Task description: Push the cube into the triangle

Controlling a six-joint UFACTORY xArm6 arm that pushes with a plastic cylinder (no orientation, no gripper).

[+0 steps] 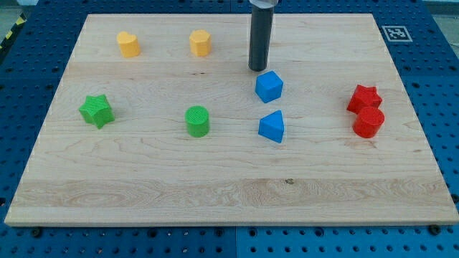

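My tip point(258, 69) rests on the wooden surface point(215, 179) just above-left of the blue cube point(269, 87); the blue triangular block point(272, 127) lies below (no claw fitted).

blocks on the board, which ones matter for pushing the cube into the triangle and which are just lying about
In the job: blue cube, blue triangle just below it, my tip at the cube's upper left.

Lying about: two yellow blocks, green star, green cylinder, red star, red cylinder.
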